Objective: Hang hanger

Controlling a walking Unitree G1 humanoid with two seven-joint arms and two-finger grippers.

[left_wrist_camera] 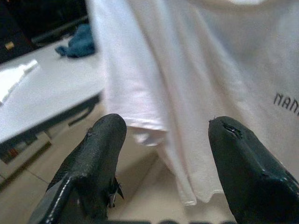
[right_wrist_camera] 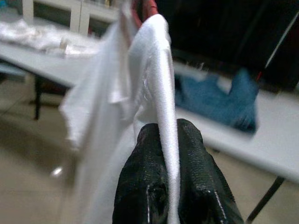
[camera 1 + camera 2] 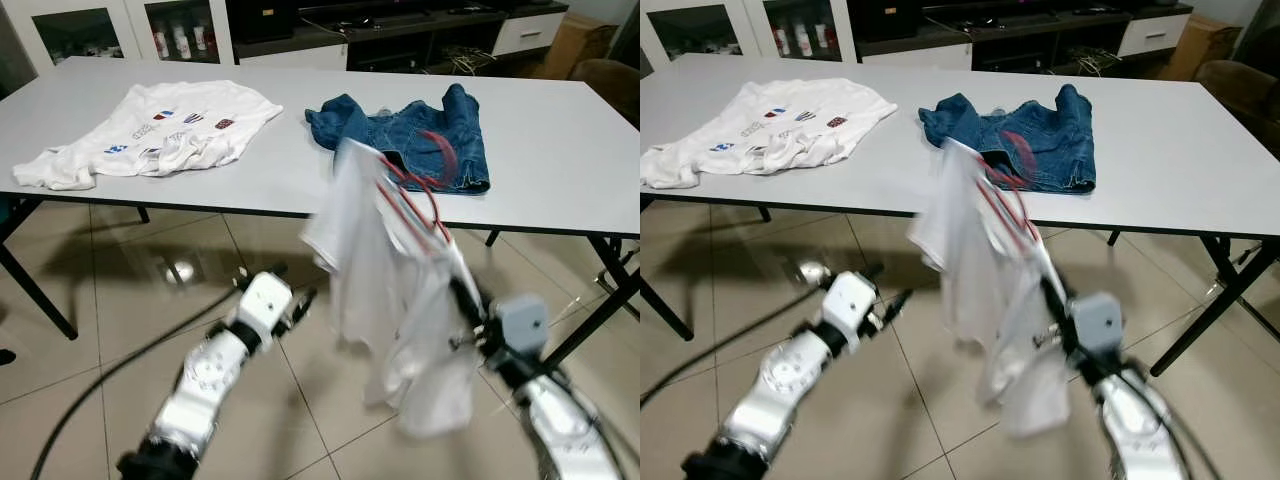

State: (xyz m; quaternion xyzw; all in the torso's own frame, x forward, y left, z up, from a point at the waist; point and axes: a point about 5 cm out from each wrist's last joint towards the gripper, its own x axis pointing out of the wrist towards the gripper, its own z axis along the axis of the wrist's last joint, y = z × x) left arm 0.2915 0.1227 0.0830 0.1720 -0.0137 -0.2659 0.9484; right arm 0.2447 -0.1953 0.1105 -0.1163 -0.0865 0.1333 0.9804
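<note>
A white shirt (image 3: pixel 385 290) hangs on a red hanger (image 3: pixel 412 200) in the air in front of the table, blurred by motion. My right gripper (image 3: pixel 462 292) is shut on a fold of the shirt over the hanger's arm (image 2: pixel 163 93), pinched between both fingertips (image 2: pixel 145 154). My left gripper (image 3: pixel 291 283) is open, low over the floor to the left of the shirt. Its two fingers (image 1: pixel 100 144) point at the shirt's hem (image 1: pixel 187 116) without touching it.
The long white table (image 3: pixel 560 130) stands just behind the shirt. On it lie a printed white t-shirt (image 3: pixel 160 130) and a blue denim garment (image 3: pixel 420 135). Cabinets line the back wall, and a brown chair (image 3: pixel 610 80) is at far right. Tiled floor lies below.
</note>
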